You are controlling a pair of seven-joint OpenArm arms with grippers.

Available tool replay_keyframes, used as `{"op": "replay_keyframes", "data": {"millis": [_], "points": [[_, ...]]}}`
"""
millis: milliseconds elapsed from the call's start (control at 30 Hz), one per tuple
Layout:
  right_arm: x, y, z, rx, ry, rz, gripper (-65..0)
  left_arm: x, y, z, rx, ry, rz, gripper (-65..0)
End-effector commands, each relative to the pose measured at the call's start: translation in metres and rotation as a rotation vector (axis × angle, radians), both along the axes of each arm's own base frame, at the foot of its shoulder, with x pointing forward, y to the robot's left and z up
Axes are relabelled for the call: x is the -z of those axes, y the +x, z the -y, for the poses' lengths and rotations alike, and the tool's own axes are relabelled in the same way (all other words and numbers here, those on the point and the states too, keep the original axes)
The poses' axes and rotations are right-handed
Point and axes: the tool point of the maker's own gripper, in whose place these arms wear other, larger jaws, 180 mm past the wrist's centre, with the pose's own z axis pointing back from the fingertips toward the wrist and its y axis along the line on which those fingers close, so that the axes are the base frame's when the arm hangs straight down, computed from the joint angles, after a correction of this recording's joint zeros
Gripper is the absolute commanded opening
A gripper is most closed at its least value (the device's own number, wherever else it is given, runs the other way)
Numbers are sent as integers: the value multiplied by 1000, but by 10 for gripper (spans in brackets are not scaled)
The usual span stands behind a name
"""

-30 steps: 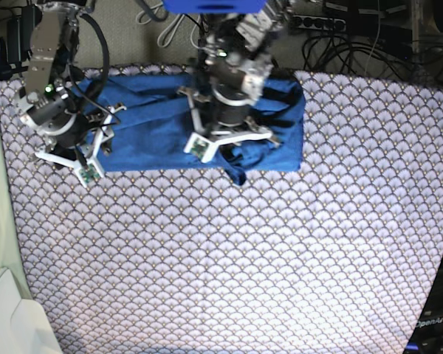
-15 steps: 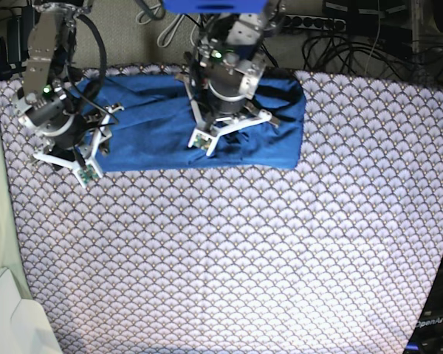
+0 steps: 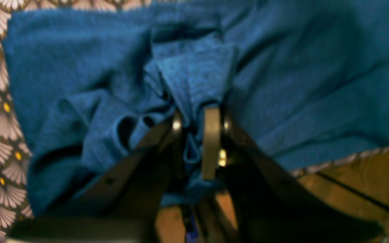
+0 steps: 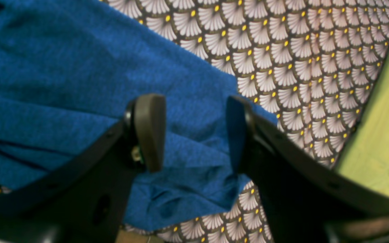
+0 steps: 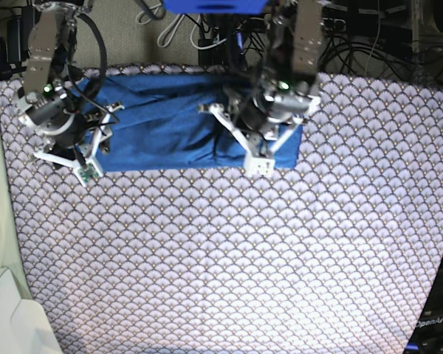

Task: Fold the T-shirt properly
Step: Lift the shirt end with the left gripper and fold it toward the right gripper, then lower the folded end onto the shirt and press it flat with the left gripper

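Right end effector (image 4: 194, 133): I see its jaws apart over the shirt's corner, gripping nothing.
T-shirt (image 5: 162, 125): folded into a blue band at the far edge of the patterned cloth (image 5: 229, 258) covering the worktop.
Left end effector (image 3: 194, 135): I see it clamped on a bunched fold of the T-shirt.

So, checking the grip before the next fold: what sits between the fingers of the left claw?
A bunched pleat of the blue T-shirt is pinched between the fingers of the left claw; the left wrist view shows it.
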Motion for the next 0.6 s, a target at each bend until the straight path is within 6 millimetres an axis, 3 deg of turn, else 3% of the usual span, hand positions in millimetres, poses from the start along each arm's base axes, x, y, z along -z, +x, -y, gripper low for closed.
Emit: {"op": "replay_keyframes", "data": {"millis": [0,67,300,467,567], "points": [[-9,6,-2,-20,3,36,-347,-10,5,3,-10,-25,32,-647],[-9,6,-2,-20,3,36,-347,-11,6,3,-17,-26,33,-647],[-8,5,-3,-21,5,34,-347,-12,15,-4,-298,-120,-36,-647],[-8,5,-3,-21,5,34,-347,-17,15,13,-263,-156,-38,-647],[-8,6,-3,-20,5,34,-347,-10,9,25,-227,-152,-68,-647]]}}
